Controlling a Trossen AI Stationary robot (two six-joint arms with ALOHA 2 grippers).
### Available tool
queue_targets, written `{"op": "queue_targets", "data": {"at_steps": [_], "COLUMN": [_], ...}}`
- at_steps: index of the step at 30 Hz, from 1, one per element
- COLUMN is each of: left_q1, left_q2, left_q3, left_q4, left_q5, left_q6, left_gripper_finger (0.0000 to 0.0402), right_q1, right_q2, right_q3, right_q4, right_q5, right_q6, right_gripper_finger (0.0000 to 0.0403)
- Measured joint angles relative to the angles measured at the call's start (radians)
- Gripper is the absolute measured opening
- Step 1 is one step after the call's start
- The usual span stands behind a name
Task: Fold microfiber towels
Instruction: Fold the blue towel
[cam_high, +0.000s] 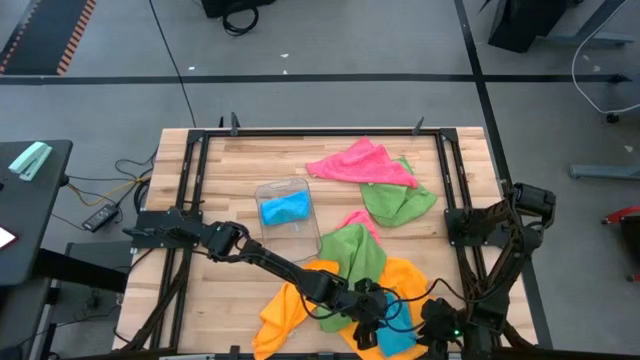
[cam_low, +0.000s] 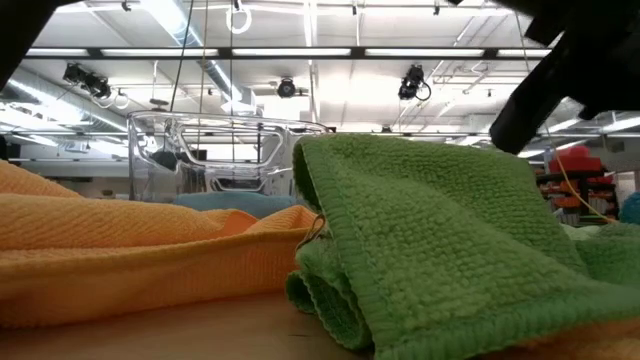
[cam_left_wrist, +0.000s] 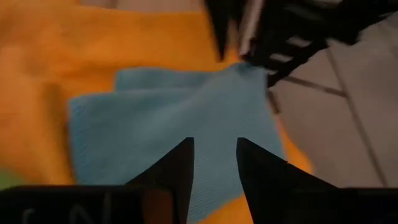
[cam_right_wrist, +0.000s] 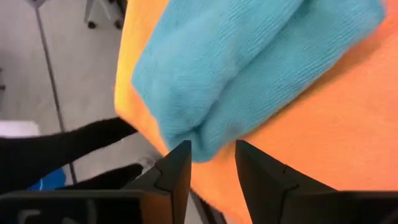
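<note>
A sky-blue towel lies folded on a spread orange towel at the table's near edge. My left gripper reaches in from the left. Its open fingers hang over the blue towel's near part. My right gripper comes from the right, and its open fingers stand on either side of the blue towel's rounded folded corner. A green towel lies crumpled on the orange one's far side, filling the right half of the low view. My right gripper has the blue towel's folded corner between its fingertips, coming slanting down from the table's right. The towel lies on the orange towel. Whether the fingers touch it, I cannot tell. My left gripper: I cannot tell whether it touches the towel.
A clear plastic tray holding another blue towel stands mid-table. A pink towel and a second green one lie at the far right. Bare wood shows at the table's left. The near table edge is close to both grippers.
</note>
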Motion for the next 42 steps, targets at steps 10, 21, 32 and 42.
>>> {"op": "queue_targets", "data": {"at_steps": [10,21,32,42], "left_q1": [-0.004,-0.012,-0.023,-0.026], "left_q2": [-0.049,-0.061,-0.13,-0.147], "left_q3": [0.0,-0.001,0.0,0.001], "left_q4": [-0.054,-0.131,-0.285,-0.363], "left_q5": [0.036,0.116,0.038,0.032], "left_q6": [0.002,-0.023,0.033,0.055], "left_gripper_finger": [0.0108,0.0097,0.0092,0.0091], "right_q1": [-0.022,-0.057,-0.157,-0.326], "right_q2": [-0.008,-0.12,-0.195,-0.189], "right_q3": [0.0,-0.295,-0.345,-0.335], "right_q4": [-0.171,0.255,0.277,0.343], "right_q5": [0.015,0.036,0.063,-0.007], "right_q6": [0.116,0.109,0.027,-0.196], "right_gripper_finger": [0.01,0.005,0.0115,0.0169]}}
